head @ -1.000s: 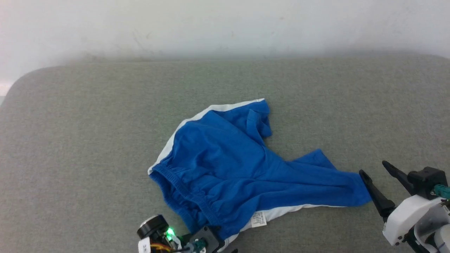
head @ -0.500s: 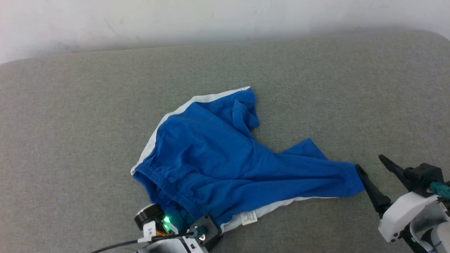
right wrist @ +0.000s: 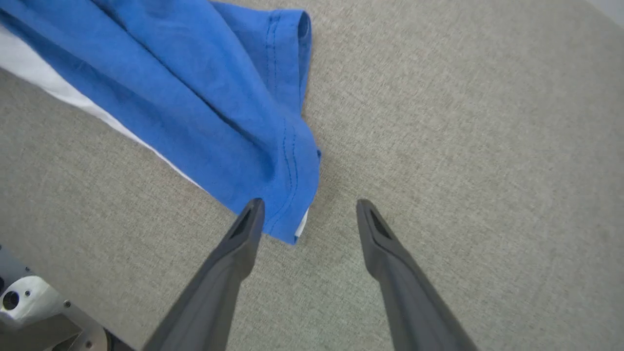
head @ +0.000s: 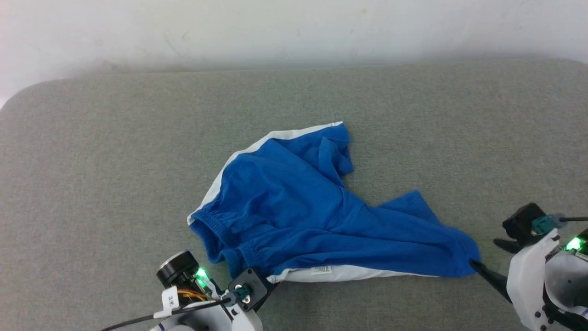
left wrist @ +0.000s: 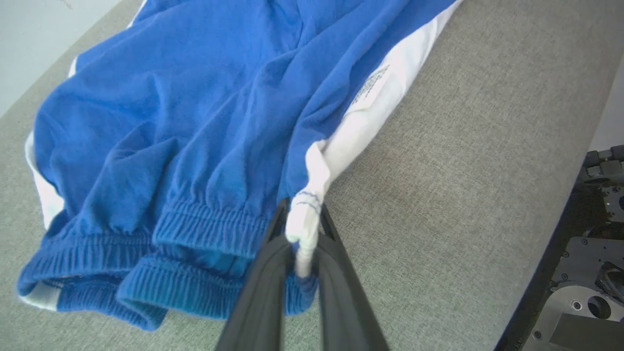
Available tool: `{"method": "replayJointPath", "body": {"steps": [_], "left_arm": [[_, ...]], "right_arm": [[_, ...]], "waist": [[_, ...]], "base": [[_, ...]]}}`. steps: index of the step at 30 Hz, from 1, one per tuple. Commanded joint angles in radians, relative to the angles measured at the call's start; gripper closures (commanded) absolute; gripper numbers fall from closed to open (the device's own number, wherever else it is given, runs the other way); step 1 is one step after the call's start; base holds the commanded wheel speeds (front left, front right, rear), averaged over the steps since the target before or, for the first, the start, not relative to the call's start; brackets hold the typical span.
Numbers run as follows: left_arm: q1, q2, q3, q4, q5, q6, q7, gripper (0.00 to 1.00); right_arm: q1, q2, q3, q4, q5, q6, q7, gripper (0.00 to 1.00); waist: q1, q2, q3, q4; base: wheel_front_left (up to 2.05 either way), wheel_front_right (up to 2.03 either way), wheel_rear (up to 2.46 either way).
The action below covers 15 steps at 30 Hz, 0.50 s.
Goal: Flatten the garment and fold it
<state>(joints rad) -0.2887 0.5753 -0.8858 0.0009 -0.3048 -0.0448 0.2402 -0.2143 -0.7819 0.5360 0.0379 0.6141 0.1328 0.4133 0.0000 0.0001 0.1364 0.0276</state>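
The bright blue shorts [head: 298, 207] lie crumpled on the grey cushion, waistband [head: 216, 227] at the front left and one leg stretched right. A white side stripe [head: 340, 274] with a small tag [head: 320, 269] runs along the front edge. My left gripper [left wrist: 303, 209] is shut on the white waistband corner [left wrist: 306, 222]. The right gripper [right wrist: 311, 204] stands open at the leg's hem corner [right wrist: 287, 195], its left finger [right wrist: 246, 229] above the hem. In the head view the right gripper [head: 488, 256] sits just right of the leg's end. Small lettering shows on the tag and on my left arm's sticker.
The grey fabric cushion [head: 115, 184] stretches wide on all sides of the shorts, with rounded far corners. A pale wall [head: 294, 32] rises behind it. Dark parts of the robot's base [left wrist: 585, 273] stand past the cushion's near edge.
The head camera has shifted. The left gripper has drawn the waistband corner taut, so the white stripe and tag lie straighter. The right gripper has turned and dropped toward the leg's hem corner.
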Motion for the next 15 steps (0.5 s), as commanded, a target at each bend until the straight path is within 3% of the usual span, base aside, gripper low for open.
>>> {"method": "replayJointPath", "body": {"steps": [1, 6, 13, 15], "left_arm": [[0.009, 0.004, 0.003, -0.002, 0.006, 0.008, -0.007, 1.00], [-0.003, -0.017, -0.002, 0.012, 0.009, 0.013, -0.024, 1.00], [-0.010, -0.036, -0.017, 0.044, 0.011, 0.009, -0.045, 1.00], [-0.005, -0.038, -0.019, 0.050, 0.006, 0.011, -0.049, 1.00]], "right_arm": [[-0.026, -0.014, 0.032, -0.002, 0.029, -0.002, 0.046, 0.00], [-0.077, 0.009, 0.129, 0.073, 0.103, -0.002, 0.120, 0.00], [-0.108, 0.089, 0.248, 0.256, 0.128, -0.002, 0.059, 0.00], [-0.117, 0.094, 0.267, 0.269, 0.145, -0.002, 0.012, 1.00]], "waist": [[0.0000, -0.0001, 0.004, 0.012], [0.0000, -0.0001, 0.025, 0.033], [0.0000, -0.0001, 0.036, 0.053], [0.0000, -0.0001, 0.029, 0.050]], "base": [[0.00, 0.00, 0.00], [0.00, 0.00, 0.00], [0.00, 0.00, 0.00], [0.00, 0.00, 0.00]]}}
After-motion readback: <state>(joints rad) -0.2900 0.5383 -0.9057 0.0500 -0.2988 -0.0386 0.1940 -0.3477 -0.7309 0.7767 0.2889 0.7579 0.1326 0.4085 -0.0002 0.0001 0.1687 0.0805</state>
